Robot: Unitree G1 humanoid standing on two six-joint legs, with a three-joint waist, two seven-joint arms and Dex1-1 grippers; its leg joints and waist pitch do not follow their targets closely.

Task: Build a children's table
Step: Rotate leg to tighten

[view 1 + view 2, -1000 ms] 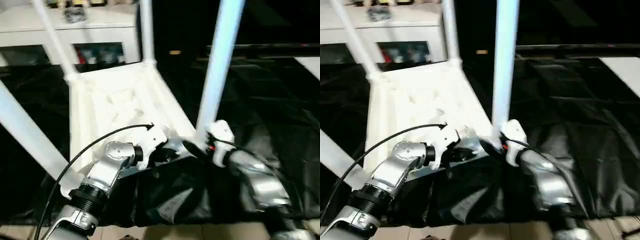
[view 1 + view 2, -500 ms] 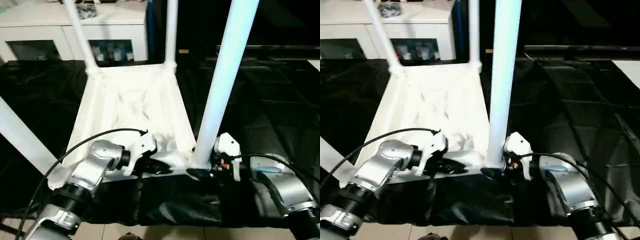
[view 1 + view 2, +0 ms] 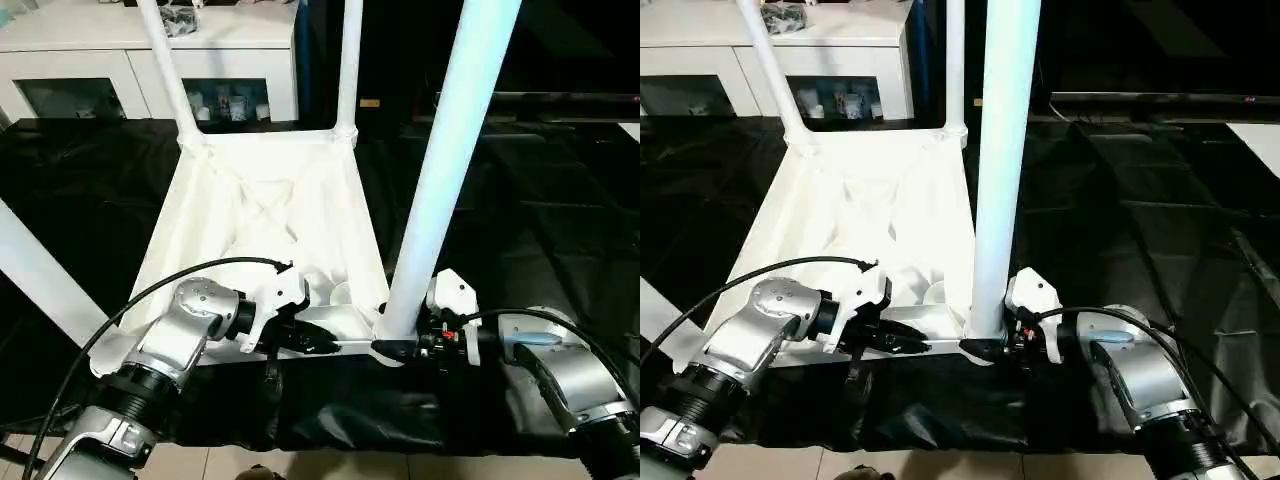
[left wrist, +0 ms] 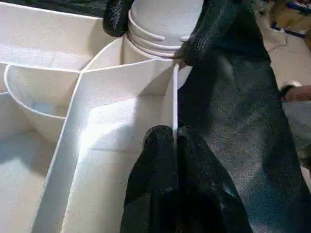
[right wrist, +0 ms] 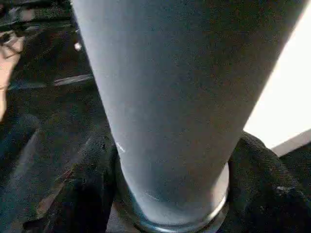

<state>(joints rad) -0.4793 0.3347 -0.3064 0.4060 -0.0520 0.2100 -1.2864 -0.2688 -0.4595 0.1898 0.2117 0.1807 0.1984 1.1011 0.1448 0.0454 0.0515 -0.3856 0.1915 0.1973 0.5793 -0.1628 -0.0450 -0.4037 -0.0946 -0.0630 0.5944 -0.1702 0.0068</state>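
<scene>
Change since earlier: upturned table has swung and now sits squarer to the cabinet; right forearm now comes in from the side rather than from below; right gripper (image 3: 398,347) has drawn in around the near-right leg (image 3: 450,165)

Left claw: left gripper (image 4: 174,141) shut tight, fingers pinching the thin raised rim (image 4: 175,99) of the top's near edge

Right claw: fingers (image 5: 85,189) straddle the leg's base at its corner socket (image 3: 392,338); touching or a hair off, cannot tell

Risk 1: if the right claw squeezes off-centre, the smooth tapered leg may slip upward out of the fingers

Risk 2: sideways push on the leg could lever the top; thin rim might flex or slide out of the left pinch

Risk 3: leg perhaps not fully seated; a tug could pull it from the socket

Table, place: children's table (image 3: 265,215) lies upside down on black sheeting (image 3: 520,210), before a white cabinet (image 3: 130,40)

Table, look: white plastic, ribbed underside; four legs point up, splaying slightly
</scene>
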